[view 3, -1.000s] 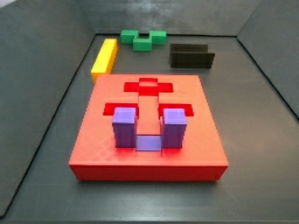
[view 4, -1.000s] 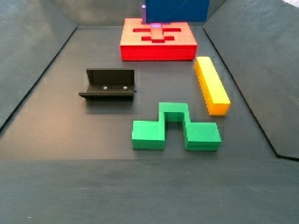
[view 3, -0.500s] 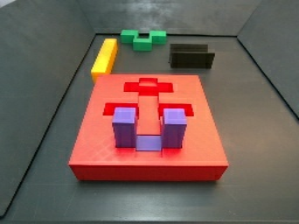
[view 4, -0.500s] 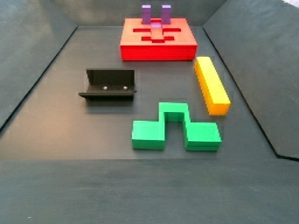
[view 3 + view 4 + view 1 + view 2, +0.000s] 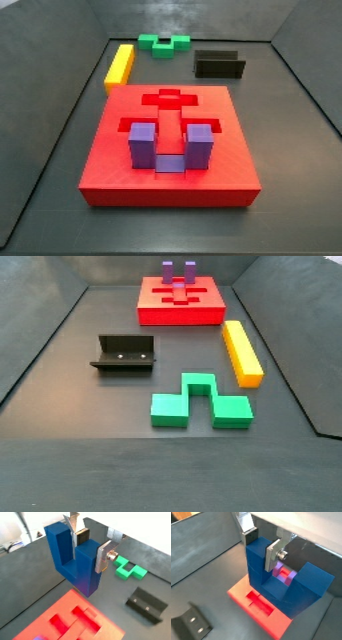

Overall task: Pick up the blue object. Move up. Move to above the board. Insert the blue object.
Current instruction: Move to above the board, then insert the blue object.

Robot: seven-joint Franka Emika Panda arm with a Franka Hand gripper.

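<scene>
In both wrist views my gripper (image 5: 87,564) (image 5: 260,557) is shut on the blue object (image 5: 67,559) (image 5: 271,587), a dark blue U-shaped block. One prong sits between the silver fingers, and the block hangs in the air over the board (image 5: 63,603) (image 5: 244,594). The board (image 5: 234,162) (image 5: 181,316) is a large red slab with recesses in its top. A lighter purple U-block (image 5: 140,145) (image 5: 189,276) stands in one of its recesses. Neither side view shows the gripper or the blue object.
A green block (image 5: 167,44) (image 5: 198,406) (image 5: 130,568) and a yellow bar (image 5: 120,65) (image 5: 242,351) lie on the dark floor. The fixture (image 5: 219,65) (image 5: 124,353) (image 5: 147,604) (image 5: 191,622) stands apart from the board. Dark walls enclose the floor.
A second ago the blue object showed at the top edge of a side view, above the board. It has since gone up out of that view. Nothing else has moved.
</scene>
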